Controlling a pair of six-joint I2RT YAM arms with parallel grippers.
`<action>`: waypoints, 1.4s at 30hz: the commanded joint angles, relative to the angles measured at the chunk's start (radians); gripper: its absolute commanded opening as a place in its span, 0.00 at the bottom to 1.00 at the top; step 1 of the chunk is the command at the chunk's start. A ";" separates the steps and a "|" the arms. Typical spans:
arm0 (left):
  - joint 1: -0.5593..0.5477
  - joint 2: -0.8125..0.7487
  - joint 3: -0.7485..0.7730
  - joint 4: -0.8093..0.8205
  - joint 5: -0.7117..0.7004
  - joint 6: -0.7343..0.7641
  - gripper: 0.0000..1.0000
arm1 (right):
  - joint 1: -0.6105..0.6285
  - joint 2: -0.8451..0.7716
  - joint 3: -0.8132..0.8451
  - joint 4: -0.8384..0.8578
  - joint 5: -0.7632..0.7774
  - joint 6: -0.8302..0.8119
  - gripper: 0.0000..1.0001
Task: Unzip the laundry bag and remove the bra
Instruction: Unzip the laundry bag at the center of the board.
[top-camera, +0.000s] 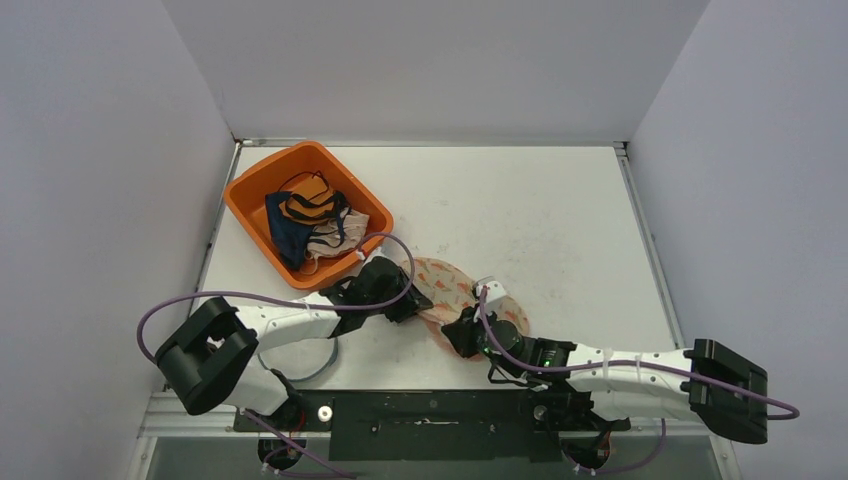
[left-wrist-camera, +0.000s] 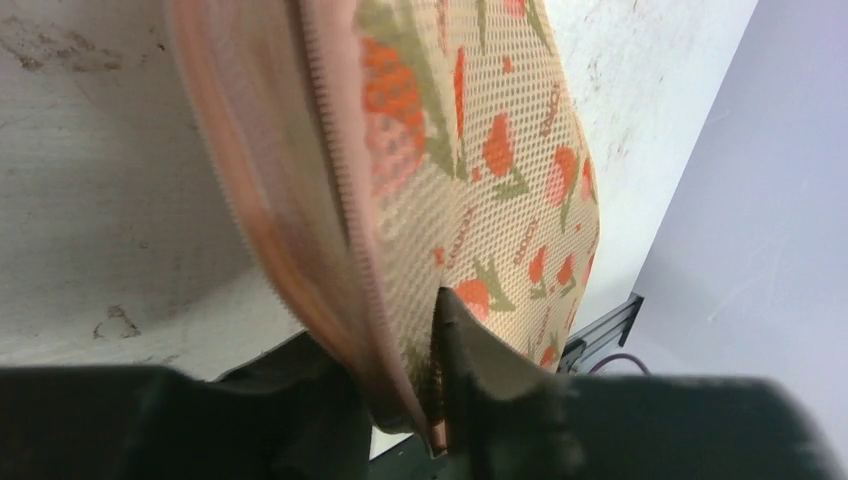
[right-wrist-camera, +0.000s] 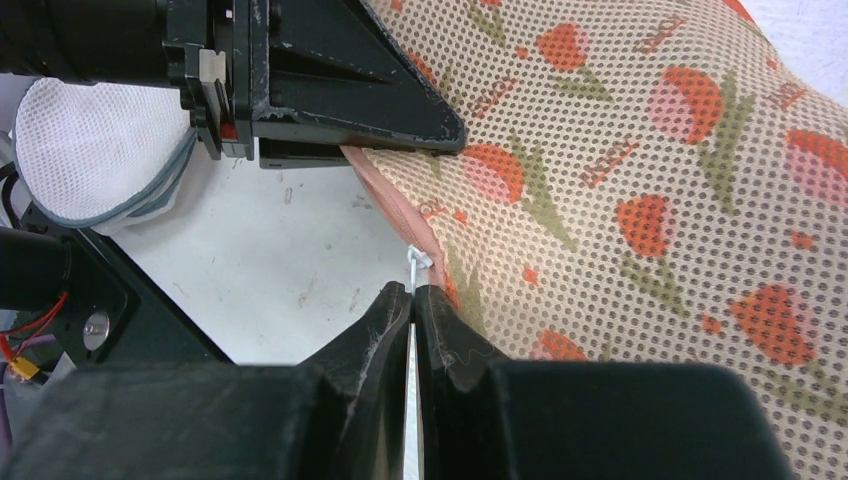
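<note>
Right wrist view shows the right hand (right-wrist-camera: 413, 300) pinched shut on the white zipper pull (right-wrist-camera: 417, 262) of the laundry bag (right-wrist-camera: 620, 180) lying on the bench (right-wrist-camera: 290, 250), while the left hand (left-wrist-camera: 410, 370) clamps its zipped rim nearby, seemingly bracing it for unzipping.

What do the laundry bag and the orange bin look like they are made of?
The laundry bag is probably synthetic mesh fabric, matte: tiny regular holes show through the flower print, and it folds softly. The orange bin is likely moulded plastic, smooth: rigid, evenly coloured walls with rounded corners.
</note>
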 joint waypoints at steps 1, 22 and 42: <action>0.012 -0.007 0.015 0.066 -0.042 0.000 0.14 | 0.006 -0.044 -0.013 0.005 0.009 0.010 0.05; 0.125 -0.245 -0.088 -0.104 -0.171 -0.057 0.00 | 0.018 -0.199 -0.009 -0.255 0.049 0.102 0.05; 0.222 -0.157 -0.009 -0.010 0.028 0.098 0.00 | 0.021 -0.264 -0.059 -0.383 0.187 0.243 0.05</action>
